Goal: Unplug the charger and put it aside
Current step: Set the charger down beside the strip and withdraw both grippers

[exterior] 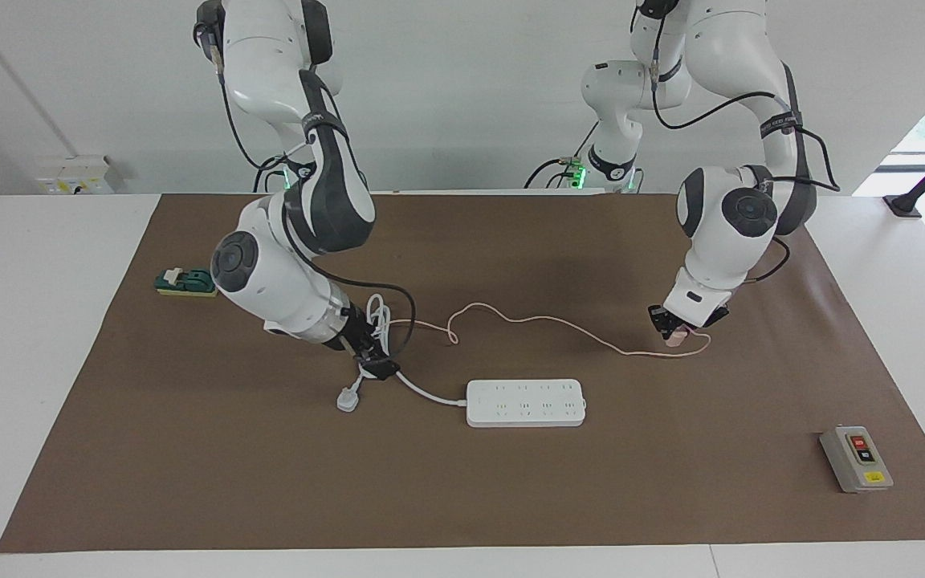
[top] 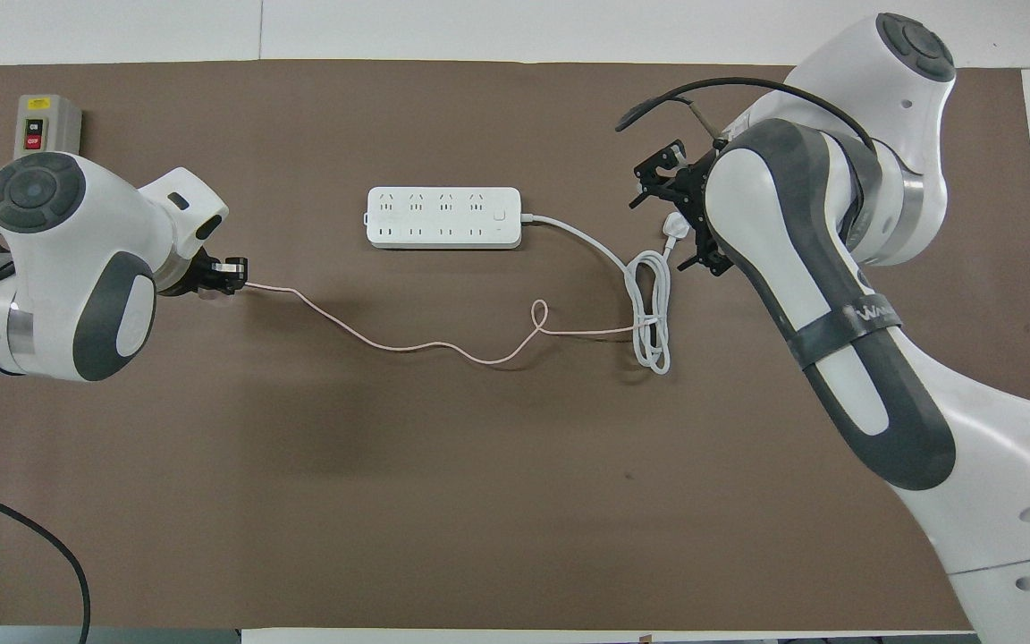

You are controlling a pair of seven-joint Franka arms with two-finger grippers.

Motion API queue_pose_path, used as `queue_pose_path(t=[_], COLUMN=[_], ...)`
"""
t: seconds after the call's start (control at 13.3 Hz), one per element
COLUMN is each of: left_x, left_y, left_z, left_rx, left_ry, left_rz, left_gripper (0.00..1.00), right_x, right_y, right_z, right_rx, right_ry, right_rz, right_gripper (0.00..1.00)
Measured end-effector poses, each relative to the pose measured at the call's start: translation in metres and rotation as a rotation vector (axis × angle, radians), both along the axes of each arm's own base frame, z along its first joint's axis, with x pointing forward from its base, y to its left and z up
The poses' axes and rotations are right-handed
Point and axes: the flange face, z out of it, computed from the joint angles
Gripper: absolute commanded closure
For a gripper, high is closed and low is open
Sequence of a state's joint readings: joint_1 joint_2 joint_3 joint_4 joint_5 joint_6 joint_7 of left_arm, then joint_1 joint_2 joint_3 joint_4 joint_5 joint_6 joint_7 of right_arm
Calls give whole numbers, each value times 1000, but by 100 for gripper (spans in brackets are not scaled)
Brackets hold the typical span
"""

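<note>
Left pincer clamping pink charger, hidden overhead, right pincer wide.

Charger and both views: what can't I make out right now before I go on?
- charger: facing view shows only a pink sliver under the left gripper; overhead, the left arm's wrist covers it.
- Whether the charger rests on the mat: cannot tell in either view.
- right gripper: its fingers sit over the white cord, not touching it.
- power strip: socket details too small.
</note>
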State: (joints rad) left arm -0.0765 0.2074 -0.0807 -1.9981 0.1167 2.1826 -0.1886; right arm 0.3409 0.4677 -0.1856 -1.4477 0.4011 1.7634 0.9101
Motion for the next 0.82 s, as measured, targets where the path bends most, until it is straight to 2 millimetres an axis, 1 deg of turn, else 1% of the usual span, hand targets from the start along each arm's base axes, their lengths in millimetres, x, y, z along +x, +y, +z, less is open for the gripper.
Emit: queue_pose_path(t=[0.07,0.22,0.3,0.45,0.53,0.6,0.67,0.75,0.82], left_x=[-7,-17,-23,-32,-37,-42,-44,-46,-46], left_y=[1,1,4,15,20,24,28,31,36], left_z=[-3,-3,-3,-8,-12,-16,-18,-19,-18], left_rx=[0,-6,-11,-15,-17,-17,-17,-17,-17], left_ry=[2,-8,-15,-20,-21,-18,-17,-14,-14], left_rz=[-1,-1,-1,1,4,10,13,9,5], left_gripper=[88,86,82,77,71,54,27,5,0], right_x=[-6,-16,-22,-32,-37,-41,-45,-48,-50], right_y=[-8,-22,-32,-55,-69,-82,-94,-102,-106], right_z=[8,25,37,63,77,88,96,102,107], right_rx=[-42,-105,-126,-159,-169,-165,-159,-158,-165], right_ry=[2,2,1,-4,-8,-9,-10,-18,-28], right_rz=[73,217,282,382,416,442,467,492,520], right_gripper=[0,0,0,0,0,0,0,0,0])
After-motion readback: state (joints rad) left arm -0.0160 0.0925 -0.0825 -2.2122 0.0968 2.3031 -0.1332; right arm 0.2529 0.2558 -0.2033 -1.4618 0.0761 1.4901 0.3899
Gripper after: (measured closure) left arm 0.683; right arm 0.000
